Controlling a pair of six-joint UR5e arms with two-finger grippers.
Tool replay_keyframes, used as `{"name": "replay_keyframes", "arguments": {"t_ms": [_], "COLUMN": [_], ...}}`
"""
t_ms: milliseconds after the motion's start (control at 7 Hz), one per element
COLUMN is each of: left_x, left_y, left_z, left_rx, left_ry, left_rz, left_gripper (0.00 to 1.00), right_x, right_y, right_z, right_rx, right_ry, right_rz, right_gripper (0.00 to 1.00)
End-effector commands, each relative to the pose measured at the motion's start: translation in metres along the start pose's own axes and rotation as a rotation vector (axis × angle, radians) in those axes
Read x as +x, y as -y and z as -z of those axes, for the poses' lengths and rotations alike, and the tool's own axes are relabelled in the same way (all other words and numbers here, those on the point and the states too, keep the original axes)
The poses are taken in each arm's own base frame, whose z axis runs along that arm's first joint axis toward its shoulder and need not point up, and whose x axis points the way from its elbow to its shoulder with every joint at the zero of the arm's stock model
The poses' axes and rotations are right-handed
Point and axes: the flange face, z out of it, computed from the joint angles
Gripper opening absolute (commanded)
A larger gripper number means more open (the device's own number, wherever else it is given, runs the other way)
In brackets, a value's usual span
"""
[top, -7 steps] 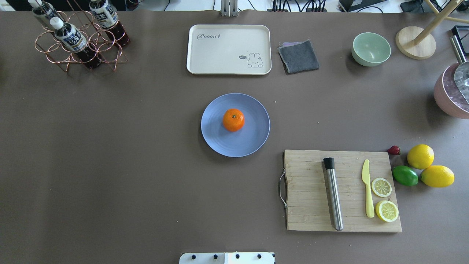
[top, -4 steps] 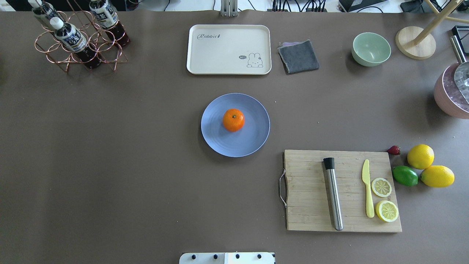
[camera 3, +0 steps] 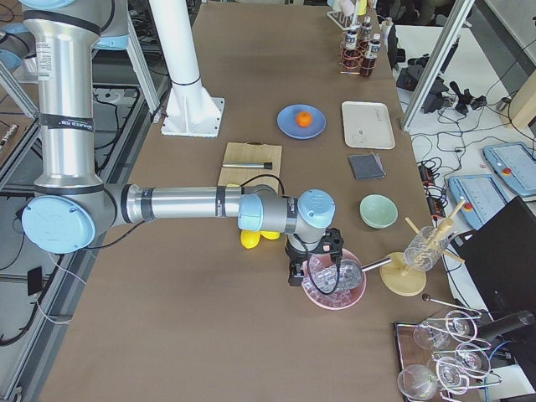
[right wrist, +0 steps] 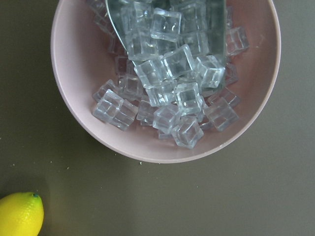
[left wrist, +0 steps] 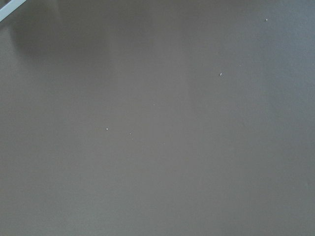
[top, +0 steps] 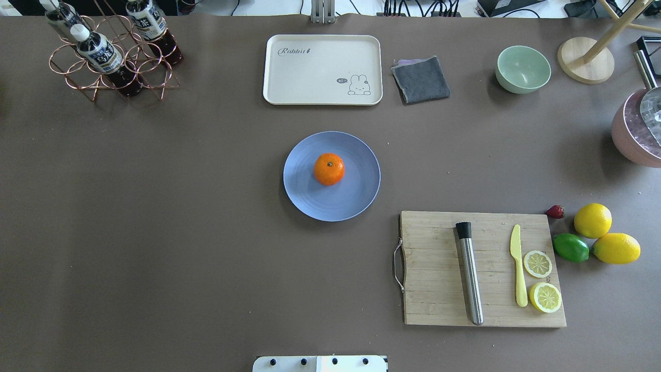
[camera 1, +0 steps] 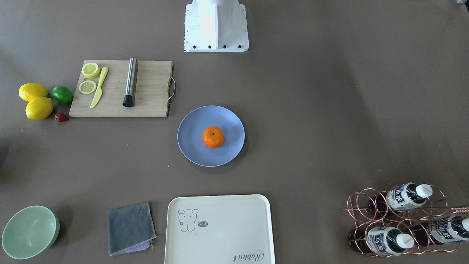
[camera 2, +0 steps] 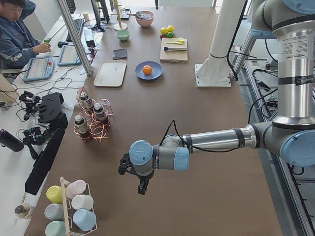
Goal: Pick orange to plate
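The orange (top: 329,169) rests on the blue-lavender plate (top: 356,199) near the table's middle, stem dot up; it also shows in the front view as the orange (camera 1: 213,137) on the plate (camera 1: 190,139). Neither gripper appears in the overhead or front views. The left gripper (camera 2: 141,187) hangs over bare table far out at the left end, and the right gripper (camera 3: 311,272) hovers over a pink bowl at the right end. I cannot tell whether either is open or shut. Both are far from the orange.
A cream tray (top: 323,70), grey cloth (top: 421,79) and green bowl (top: 522,68) line the far side. A cutting board (top: 439,289) carries a steel muddler, yellow knife and lemon slices; lemons (top: 593,220) and a lime (top: 571,247) lie beside it. A bottle rack (top: 111,57) and a pink bowl of ice (right wrist: 162,142) stand at the ends.
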Motion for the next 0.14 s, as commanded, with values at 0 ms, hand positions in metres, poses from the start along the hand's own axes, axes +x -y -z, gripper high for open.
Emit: {"name": "replay_keyframes", "arguments": {"t_ms": [0], "left_x": [-0.0001], "left_y": [0.0000], "left_z": [0.0005], "left_rx": [0.002], "left_ry": [-0.001], "left_rz": [-0.001], "left_gripper": [0.99], "right_x": [0.0020], "right_y": [-0.0019], "right_z": [-0.0020], "right_rx": [-0.004], "right_ry": [-0.001], "right_rz": [-0.005], "right_gripper": [1.00]}}
